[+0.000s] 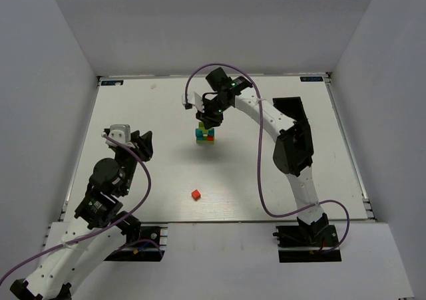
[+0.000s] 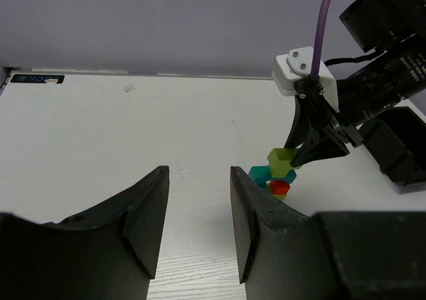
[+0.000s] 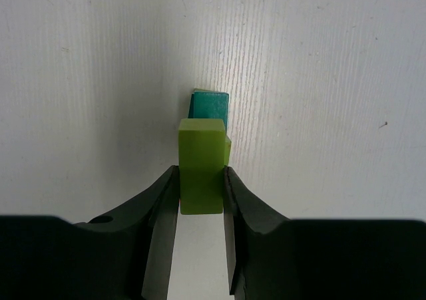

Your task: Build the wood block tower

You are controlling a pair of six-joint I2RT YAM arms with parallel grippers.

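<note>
The small block tower (image 1: 206,134) stands at mid-table: teal bars, a red cube and lime-green pieces, with a speck of yellow. In the left wrist view the tower (image 2: 274,180) shows a lime-green cube (image 2: 282,161) on top. My right gripper (image 1: 210,120) is directly above the tower, shut on that lime-green block (image 3: 201,173), which sits over a teal block (image 3: 210,106). A loose red cube (image 1: 196,194) lies nearer the front. My left gripper (image 2: 198,223) is open and empty, well left of the tower.
The white table is walled by white panels. The right arm (image 1: 293,147) stretches across the right-centre of the table. A purple cable (image 1: 219,70) loops above the right wrist. The table's far edge (image 1: 213,78) lies behind the tower.
</note>
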